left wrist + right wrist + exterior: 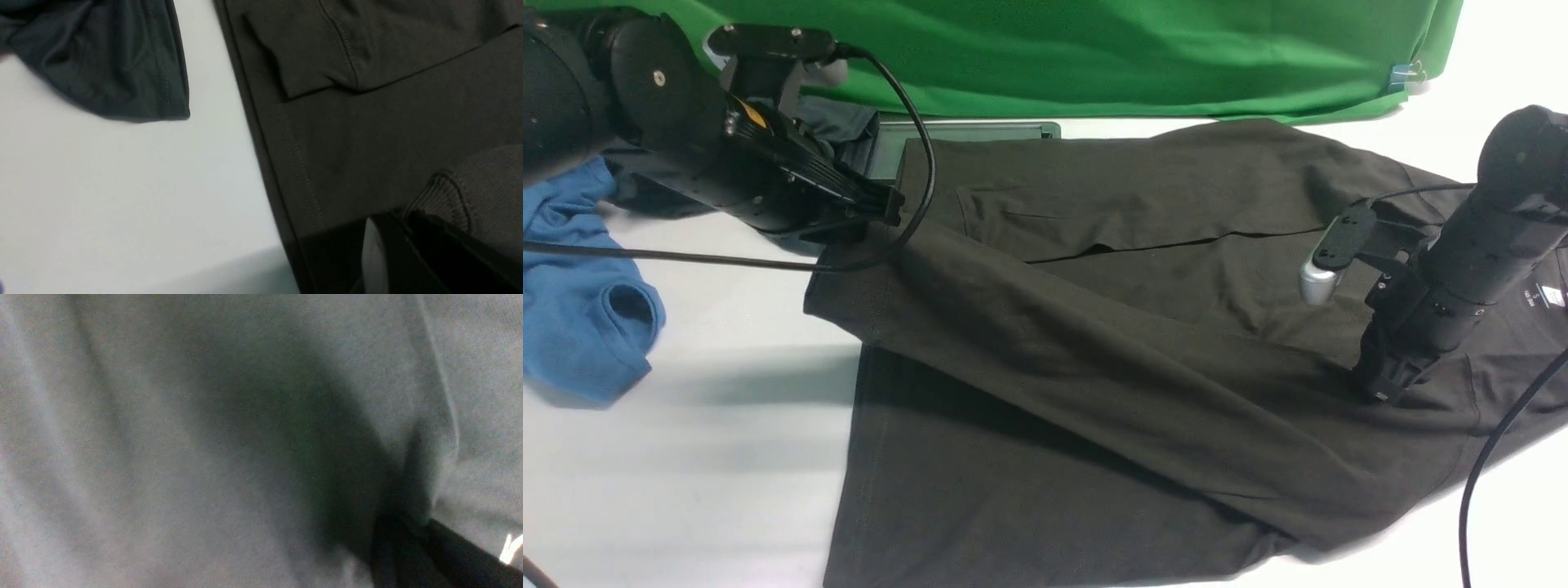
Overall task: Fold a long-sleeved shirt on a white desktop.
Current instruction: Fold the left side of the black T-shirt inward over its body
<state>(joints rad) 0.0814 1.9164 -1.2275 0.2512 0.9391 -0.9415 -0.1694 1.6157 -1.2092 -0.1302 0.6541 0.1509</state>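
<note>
The long-sleeved shirt (1111, 204) lies spread over the white desktop (703, 457), its neck label (1550, 296) at the right. One sleeve (1054, 335) runs slantwise across the body, lifted at its left end. There my left gripper (889, 214) is shut on the ribbed cuff (449, 196); its dark fingers (412, 253) hold the cuff above the shirt's hem. My right gripper (1384, 390) points down onto the shirt near the shoulder, shut on a pinch of fabric. In the right wrist view, blurred cloth (184, 437) fills the picture around the closed fingers (408, 551).
A blue shirt (580, 302) lies at the left edge. A charcoal-grey garment (837, 122) (114, 61) sits behind my left arm beside the grey hatch (980, 131). Green cloth (1094, 49) hangs along the back. A black cable (1494, 457) trails at the right.
</note>
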